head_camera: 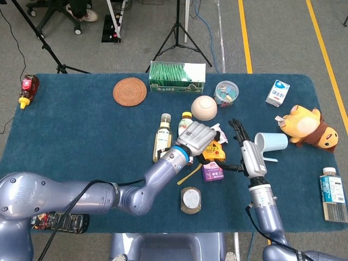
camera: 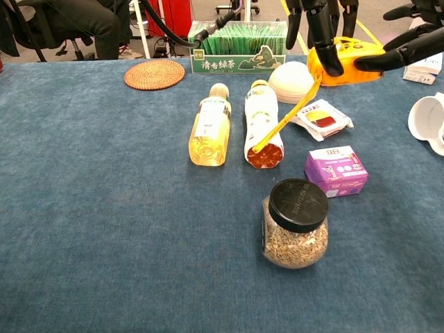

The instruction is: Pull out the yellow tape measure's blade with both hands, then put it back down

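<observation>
- Coaster [head_camera: 130, 91] far left on the table [head_camera: 76, 136], green tea box [head_camera: 177, 76] to its right.
- Two bottles [camera: 210, 129] [camera: 262, 123] lying side by side mid-table.
- Bowl [head_camera: 204, 107] upside down behind them, clear tub [head_camera: 226, 92] to its right.
- Purple box [camera: 336, 171], with the black-lidded jar [camera: 296, 223] nearer.
- Red-and-white sachet [camera: 321, 118] just behind the purple box.
- Far right: milk carton [head_camera: 278, 93], plush toy [head_camera: 307, 127], cup [head_camera: 271, 143] on its side.
- Sauce bottle [head_camera: 27, 89] at the left edge.

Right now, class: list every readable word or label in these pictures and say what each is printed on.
"清香绿茶": green tea box.
Too small or blurred to read: purple box, the two lying bottles' labels, red-and-white sachet, milk carton, water bottle.
</observation>
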`<action>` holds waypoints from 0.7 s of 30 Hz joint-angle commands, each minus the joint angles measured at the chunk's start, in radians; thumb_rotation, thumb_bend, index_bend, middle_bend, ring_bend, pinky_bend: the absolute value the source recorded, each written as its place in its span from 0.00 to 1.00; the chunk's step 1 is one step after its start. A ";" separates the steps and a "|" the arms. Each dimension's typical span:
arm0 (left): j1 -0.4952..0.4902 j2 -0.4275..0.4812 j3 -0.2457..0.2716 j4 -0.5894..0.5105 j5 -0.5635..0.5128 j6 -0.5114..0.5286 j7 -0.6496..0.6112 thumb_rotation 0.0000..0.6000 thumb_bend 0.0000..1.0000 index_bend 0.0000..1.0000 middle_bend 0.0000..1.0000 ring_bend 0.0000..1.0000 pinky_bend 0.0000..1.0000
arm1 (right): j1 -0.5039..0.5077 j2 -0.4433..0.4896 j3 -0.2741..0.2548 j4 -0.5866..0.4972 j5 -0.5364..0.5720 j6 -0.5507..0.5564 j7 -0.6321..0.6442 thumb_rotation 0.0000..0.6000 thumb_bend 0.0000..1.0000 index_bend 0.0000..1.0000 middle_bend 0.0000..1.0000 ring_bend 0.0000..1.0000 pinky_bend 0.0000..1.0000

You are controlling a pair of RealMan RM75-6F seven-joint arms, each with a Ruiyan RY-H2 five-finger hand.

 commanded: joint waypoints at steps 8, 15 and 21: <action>0.013 0.032 0.015 -0.023 0.011 -0.011 -0.012 1.00 0.28 0.50 0.41 0.32 0.42 | -0.001 -0.003 0.003 0.012 0.015 0.009 -0.004 1.00 0.43 0.03 0.05 0.11 0.22; 0.023 0.048 0.028 -0.034 0.022 -0.017 -0.023 1.00 0.27 0.50 0.41 0.32 0.42 | -0.001 -0.003 0.006 0.016 0.023 0.014 -0.007 1.00 0.45 0.06 0.06 0.12 0.22; 0.033 0.062 0.037 -0.042 0.028 -0.019 -0.035 1.00 0.27 0.50 0.41 0.32 0.42 | -0.001 -0.002 0.008 0.017 0.026 0.016 -0.004 1.00 0.49 0.11 0.08 0.14 0.22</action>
